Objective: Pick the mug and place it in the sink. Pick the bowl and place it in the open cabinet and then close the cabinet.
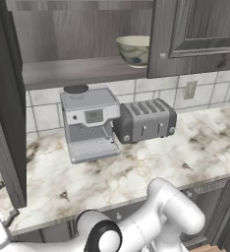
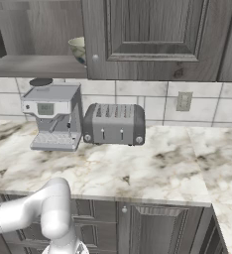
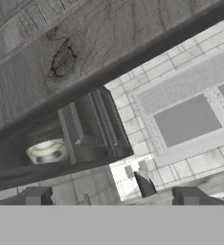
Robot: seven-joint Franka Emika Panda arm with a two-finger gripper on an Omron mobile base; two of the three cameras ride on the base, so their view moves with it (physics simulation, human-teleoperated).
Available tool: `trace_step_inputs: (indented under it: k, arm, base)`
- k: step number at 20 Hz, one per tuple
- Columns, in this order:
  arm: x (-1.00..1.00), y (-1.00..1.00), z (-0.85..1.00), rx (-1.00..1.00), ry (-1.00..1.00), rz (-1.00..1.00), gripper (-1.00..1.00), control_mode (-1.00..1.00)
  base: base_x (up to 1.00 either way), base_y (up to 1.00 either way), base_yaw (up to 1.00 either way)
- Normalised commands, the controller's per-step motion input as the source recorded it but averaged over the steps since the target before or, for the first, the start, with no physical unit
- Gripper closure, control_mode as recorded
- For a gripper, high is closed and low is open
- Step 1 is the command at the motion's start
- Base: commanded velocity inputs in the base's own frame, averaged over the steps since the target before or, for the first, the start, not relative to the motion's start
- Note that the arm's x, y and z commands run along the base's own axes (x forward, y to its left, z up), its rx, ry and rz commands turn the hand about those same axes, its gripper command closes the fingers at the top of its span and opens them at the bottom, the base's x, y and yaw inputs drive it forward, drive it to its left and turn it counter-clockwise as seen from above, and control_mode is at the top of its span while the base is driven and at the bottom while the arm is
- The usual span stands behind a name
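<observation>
The bowl (image 1: 134,50), cream with dark blotches, stands on the lower shelf of the open cabinet (image 1: 82,71), right next to the shut right door (image 1: 195,34). In the right base view that door (image 2: 152,34) hides most of the bowl (image 2: 78,48). The left door (image 1: 6,98) is swung wide open towards me. From the hand view, my gripper (image 3: 114,197) is open with nothing between its fingers, and it looks up past the open door's edge (image 3: 109,74) at the bowl (image 3: 48,150) far inside. The mug and the sink are out of view.
A grey coffee machine (image 1: 87,123) and a toaster (image 1: 145,119) stand at the back of the marble counter (image 1: 136,172), under the cabinet. A wall outlet (image 1: 190,89) sits in the tiled backsplash. My arm's elbow (image 1: 161,216) hangs below the counter's front edge.
</observation>
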Motion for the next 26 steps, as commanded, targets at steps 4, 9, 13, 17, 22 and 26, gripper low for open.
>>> trace_step_inputs:
  k: [4, 9, 13, 17, 22, 26]
  arm:
    - [0.30, -0.13, 0.00, 0.00, 0.08, -0.14, -1.00, -1.00]
    - [0.14, -0.21, 0.00, 0.01, 0.07, -0.14, -1.00, -1.00]
    - [-0.01, -0.35, 0.00, 0.06, 0.01, -0.12, -1.00, -1.00]
    - [-0.16, -0.41, 0.04, 0.05, 0.00, -0.12, -1.00, -1.00]
    - [-0.28, -0.08, 0.16, 0.01, -0.06, -0.10, -1.00, -1.00]
    - [-0.05, 0.37, 0.12, -0.07, -0.03, -0.09, -1.00, -1.00]
  base:
    - [0.00, 0.00, 0.00]
    - [0.00, 0.00, 0.00]
    - [0.00, 0.00, 0.00]
    - [0.00, 0.00, 0.00]
    - [0.00, 0.00, 0.00]
    - [0.00, 0.00, 0.00]
